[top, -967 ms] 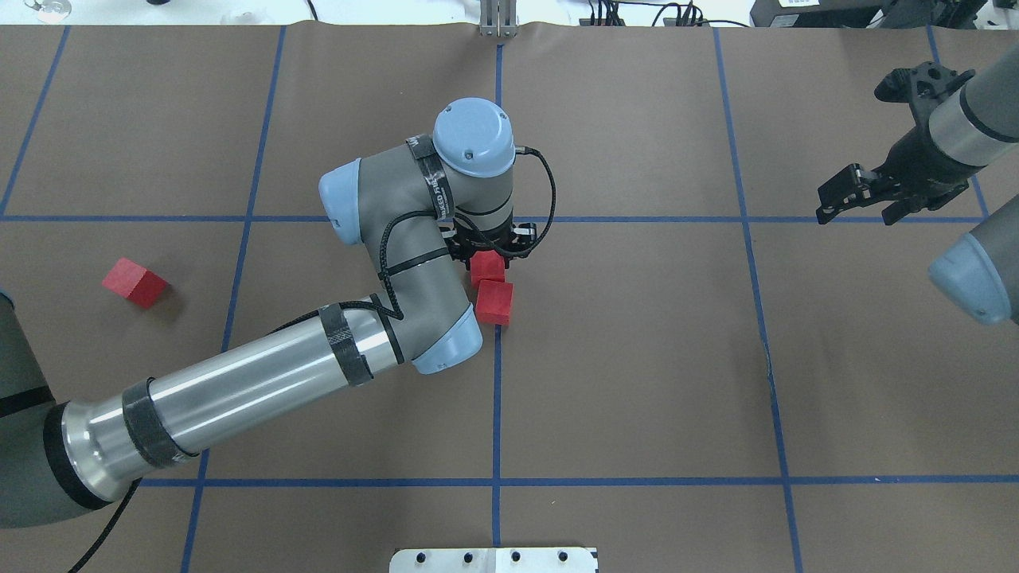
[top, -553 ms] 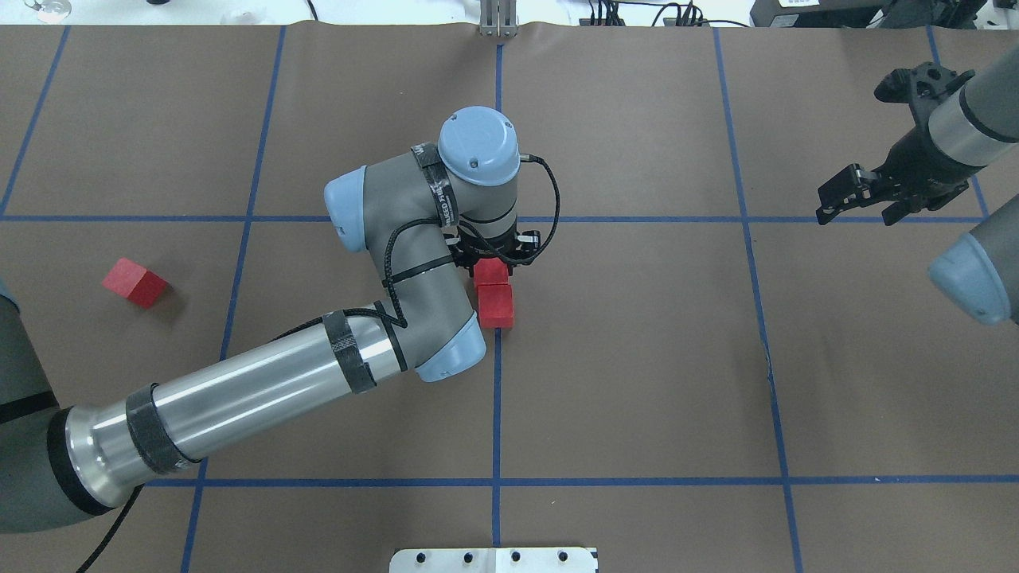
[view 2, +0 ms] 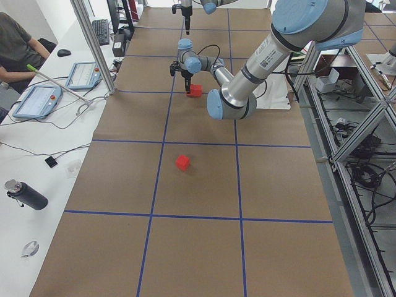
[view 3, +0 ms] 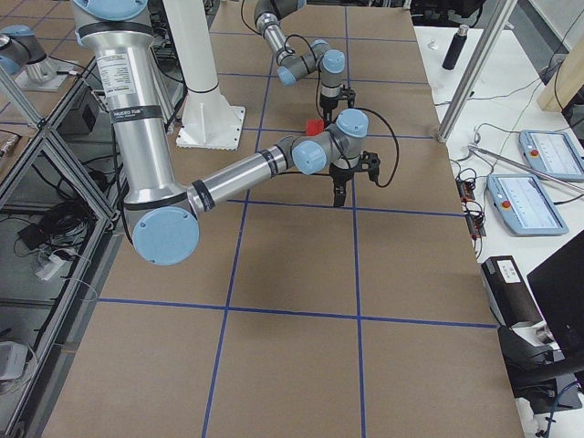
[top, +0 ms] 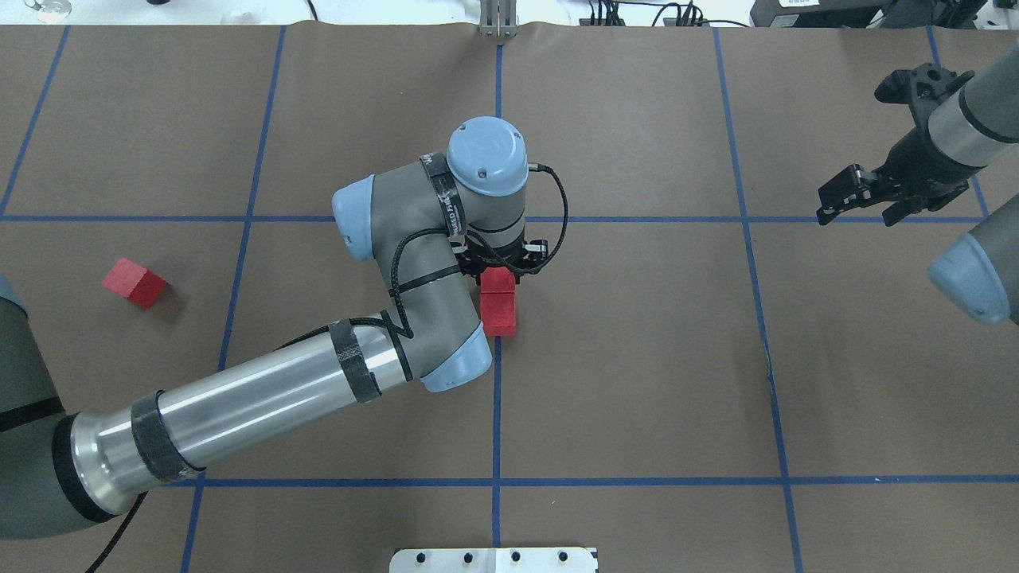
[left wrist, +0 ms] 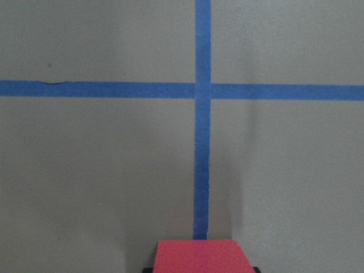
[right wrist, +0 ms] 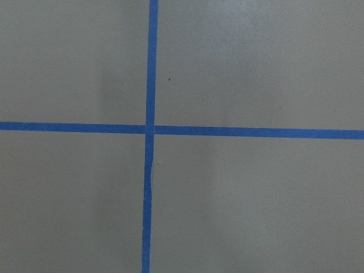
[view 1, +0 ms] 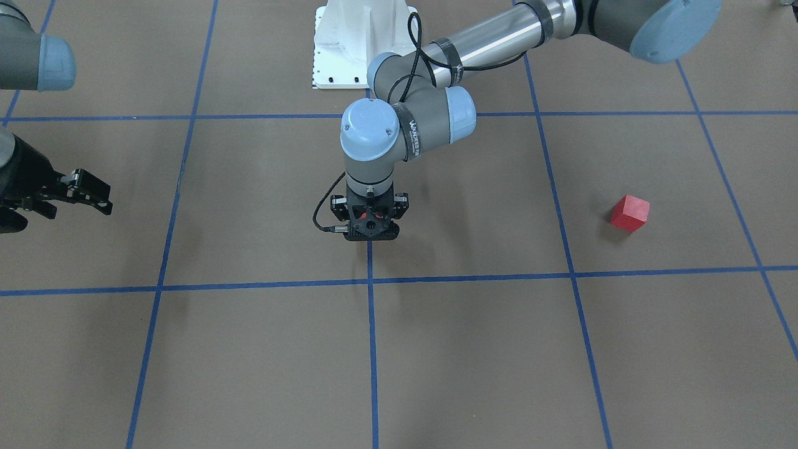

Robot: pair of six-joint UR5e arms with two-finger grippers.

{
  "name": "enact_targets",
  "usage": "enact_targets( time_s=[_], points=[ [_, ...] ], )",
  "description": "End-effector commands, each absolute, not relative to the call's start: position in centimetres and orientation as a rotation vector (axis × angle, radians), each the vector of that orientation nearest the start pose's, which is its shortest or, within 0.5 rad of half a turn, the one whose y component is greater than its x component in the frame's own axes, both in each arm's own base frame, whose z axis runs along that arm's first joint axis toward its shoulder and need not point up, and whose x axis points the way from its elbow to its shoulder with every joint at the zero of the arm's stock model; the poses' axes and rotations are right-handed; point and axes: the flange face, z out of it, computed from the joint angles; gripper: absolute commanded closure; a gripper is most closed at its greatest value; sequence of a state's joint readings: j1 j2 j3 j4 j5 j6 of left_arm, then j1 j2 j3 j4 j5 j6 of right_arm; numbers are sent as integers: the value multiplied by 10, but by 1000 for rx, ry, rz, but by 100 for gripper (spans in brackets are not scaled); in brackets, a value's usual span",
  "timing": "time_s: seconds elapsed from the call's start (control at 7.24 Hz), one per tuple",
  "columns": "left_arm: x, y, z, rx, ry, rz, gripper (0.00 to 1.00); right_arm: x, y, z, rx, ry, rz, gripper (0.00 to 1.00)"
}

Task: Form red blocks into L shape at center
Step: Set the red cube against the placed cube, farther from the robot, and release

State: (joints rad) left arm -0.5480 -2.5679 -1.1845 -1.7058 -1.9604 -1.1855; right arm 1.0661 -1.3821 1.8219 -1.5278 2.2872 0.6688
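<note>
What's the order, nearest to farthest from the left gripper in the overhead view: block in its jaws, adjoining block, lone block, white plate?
1. The held block, in the left gripper jaws at center.
2. The adjoining block, flush against it on the robot's side.
3. The white plate, at the table's near edge.
4. The lone block, far out on the robot's left.

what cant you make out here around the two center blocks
Fingers of the left gripper: in the overhead view the wrist covers them, so their grip on the far red block cannot be told.
Seam with the near red block: too small overhead to tell touching from a gap.
Both center blocks: in the front-facing view the gripper hides them, bar red slivers.
Left wrist view: bottom edge cuts off the block.
</note>
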Motion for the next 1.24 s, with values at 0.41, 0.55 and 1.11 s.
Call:
enact_targets(
  time_s=[0.41,0.55,1.11],
  points=[
    [644,-505,170,1,823,-9,100,-211,-521,433,-4,-839,-20,0],
    [644,-505,171,1,821,-10,55,-211,-521,434,-6,-839,-20,0],
    [636,-504,158,15,844,-6,1,-211,-521,434,-6,-838,-20,0]
  ],
)
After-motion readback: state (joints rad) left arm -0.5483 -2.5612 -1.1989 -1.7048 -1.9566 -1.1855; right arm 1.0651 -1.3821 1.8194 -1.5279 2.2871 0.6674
